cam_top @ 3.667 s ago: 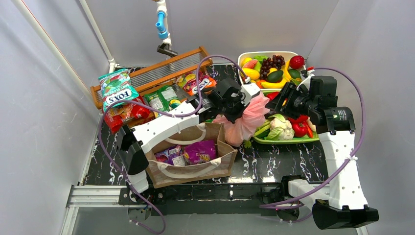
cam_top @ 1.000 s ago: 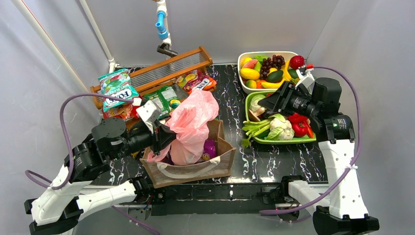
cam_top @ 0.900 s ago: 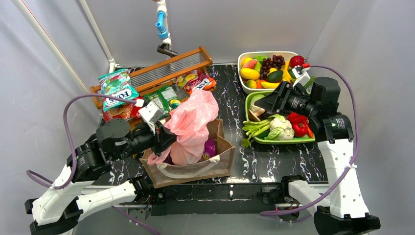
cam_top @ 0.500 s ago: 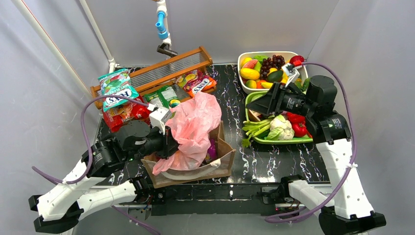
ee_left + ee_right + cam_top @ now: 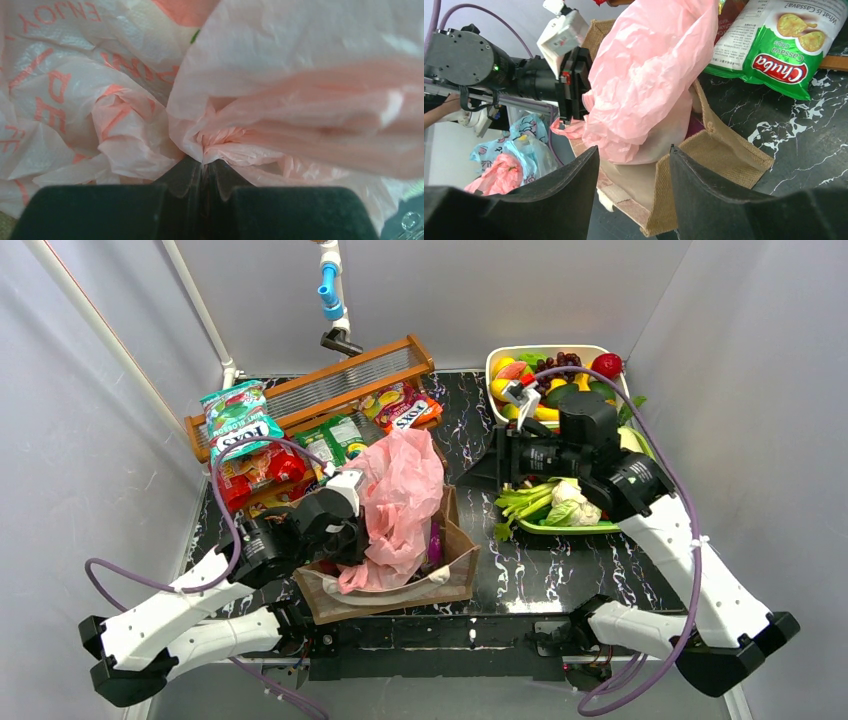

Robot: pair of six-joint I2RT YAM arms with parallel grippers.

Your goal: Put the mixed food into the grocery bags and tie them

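step: pink bag (image 5: 405,495) over brown tote (image 5: 458,565) | left gripper (image 5: 202,172) jaws pinch bag | right gripper (image 5: 633,152) jaws spread | next, likely: right grips bag

We can't see most of the brown tote's (image 5: 458,562) inside; pink bag (image 5: 400,505) covers it. L wrist view: bag's right fold is blurred. R wrist view: green packet (image 5: 769,50) cut off at top.

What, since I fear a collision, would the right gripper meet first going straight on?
Most likely the pink bag, bunched over the tote; the open right gripper frames it. Depth is unclear, so the tote's near rim might come first.
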